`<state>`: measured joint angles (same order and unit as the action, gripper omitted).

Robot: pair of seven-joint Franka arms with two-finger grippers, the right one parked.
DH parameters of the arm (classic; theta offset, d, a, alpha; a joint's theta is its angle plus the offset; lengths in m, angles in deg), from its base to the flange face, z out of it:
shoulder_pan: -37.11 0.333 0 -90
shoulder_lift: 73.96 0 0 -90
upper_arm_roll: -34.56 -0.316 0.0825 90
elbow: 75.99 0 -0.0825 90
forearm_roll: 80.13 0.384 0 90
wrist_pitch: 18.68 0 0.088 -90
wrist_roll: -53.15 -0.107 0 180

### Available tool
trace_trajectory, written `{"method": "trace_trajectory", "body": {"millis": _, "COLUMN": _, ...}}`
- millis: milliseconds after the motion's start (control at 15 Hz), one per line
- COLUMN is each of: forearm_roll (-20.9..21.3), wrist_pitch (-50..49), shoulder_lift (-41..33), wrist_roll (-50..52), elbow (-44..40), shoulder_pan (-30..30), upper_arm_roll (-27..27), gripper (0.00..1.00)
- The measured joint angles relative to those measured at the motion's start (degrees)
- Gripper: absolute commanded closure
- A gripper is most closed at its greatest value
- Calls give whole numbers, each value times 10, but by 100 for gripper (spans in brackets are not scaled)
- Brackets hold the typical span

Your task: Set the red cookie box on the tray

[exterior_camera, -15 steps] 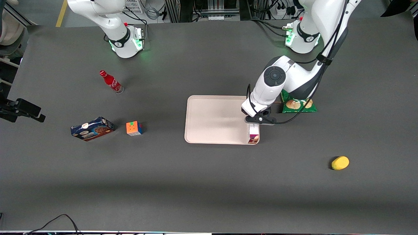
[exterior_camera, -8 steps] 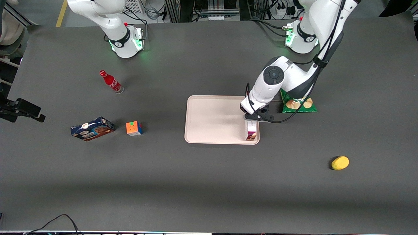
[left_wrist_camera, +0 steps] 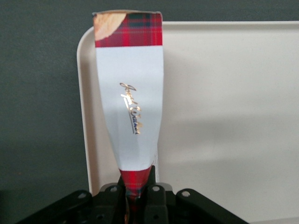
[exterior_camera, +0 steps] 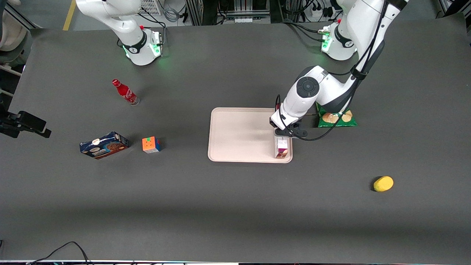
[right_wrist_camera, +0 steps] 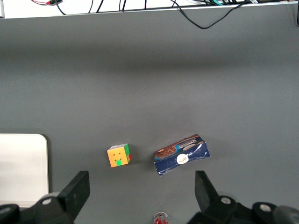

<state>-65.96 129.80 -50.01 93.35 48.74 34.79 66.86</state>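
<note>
Over the corner of the tray (exterior_camera: 239, 136) that lies nearest the front camera and toward the working arm's end of the table, we see the left gripper (exterior_camera: 285, 134) holding the red cookie box (exterior_camera: 282, 147). In the wrist view the two fingers are closed on the tartan end of the box (left_wrist_camera: 133, 100), so the grasp is firm. The box sticks out level from the fingers, toward the front camera, with its white label panel facing the wrist camera and its far end over the tray (left_wrist_camera: 224, 116), close to the rim. We cannot tell for sure if the box already touches the tray floor.

We judge that the placing step is in hand: the carrying is finished and the box is being set down. The next move calls for lowering, if still needed, until the box rests on the tray, then opening the fingers and lifting straight up. Because the box is slim and near the rim, it may tip outward, so a gentle release seems wise to us.
</note>
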Motion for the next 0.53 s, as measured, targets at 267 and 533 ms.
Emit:
{"method": "trace_trajectory", "body": {"millis": 267, "forearm_roll": 14, "wrist_pitch": 3, "shoulder_lift": 0, "wrist_roll": 1, "elbow": 0, "shoulder_pan": 0, "upper_arm_roll": -1, "gripper": 0}}
{"method": "trace_trajectory", "body": {"millis": 533, "forearm_roll": 26, "wrist_pitch": 6, "shoulder_lift": 0, "wrist_roll": 2, "elbow": -3, "shoulder_pan": 0, "upper_arm_roll": -1, "gripper": 0}}
